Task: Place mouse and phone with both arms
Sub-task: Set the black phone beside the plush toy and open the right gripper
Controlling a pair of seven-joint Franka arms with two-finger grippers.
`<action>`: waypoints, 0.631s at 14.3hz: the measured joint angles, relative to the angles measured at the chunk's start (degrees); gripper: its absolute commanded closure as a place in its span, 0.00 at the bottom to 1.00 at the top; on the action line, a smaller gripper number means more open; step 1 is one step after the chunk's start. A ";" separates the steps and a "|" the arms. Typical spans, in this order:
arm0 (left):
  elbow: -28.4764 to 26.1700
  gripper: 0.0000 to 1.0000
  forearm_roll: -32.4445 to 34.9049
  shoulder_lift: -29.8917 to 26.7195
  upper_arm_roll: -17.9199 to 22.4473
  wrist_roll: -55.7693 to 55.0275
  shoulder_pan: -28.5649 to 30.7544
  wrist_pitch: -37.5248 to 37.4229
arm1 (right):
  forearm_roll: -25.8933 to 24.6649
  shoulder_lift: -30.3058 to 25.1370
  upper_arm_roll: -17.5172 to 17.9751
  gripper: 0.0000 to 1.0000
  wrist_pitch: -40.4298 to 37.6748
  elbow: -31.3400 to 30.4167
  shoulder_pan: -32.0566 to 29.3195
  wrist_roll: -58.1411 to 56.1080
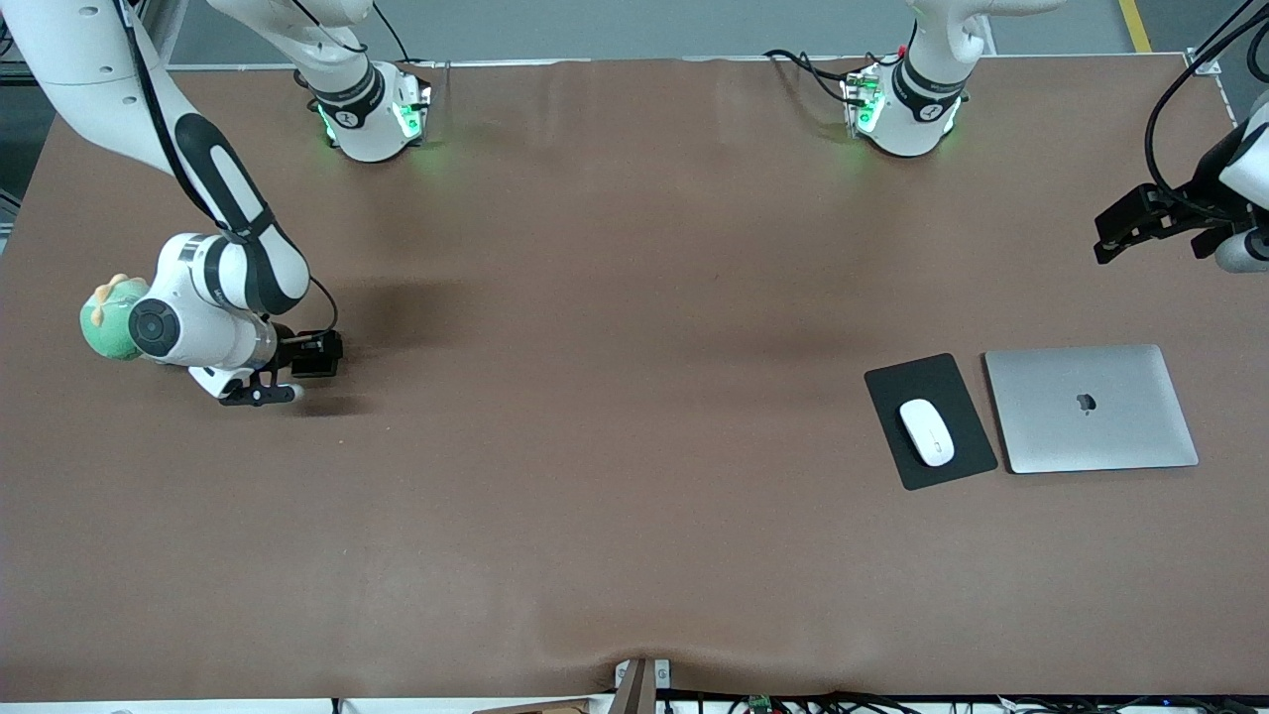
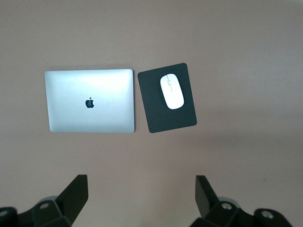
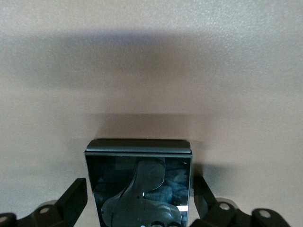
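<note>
The phone (image 3: 138, 182) stood upright on the worktop (image 1: 595, 397) between the released fingers of the right hand (image 1: 297, 372), at the right arm's end; the mouse (image 1: 926, 431) sat on its mat (image 1: 967, 451) below the open, waiting left hand (image 2: 142, 198)

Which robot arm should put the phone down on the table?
The right arm. Its pincer is low over the table with the phone between its fingers. The left pincer is empty, above the mouse and laptop.
</note>
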 measured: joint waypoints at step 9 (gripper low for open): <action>-0.31 0.00 0.00 0.05 -1.07 -2.12 0.29 0.03 | -0.02 -0.49 0.67 0.00 -9.39 13.73 0.01 -4.75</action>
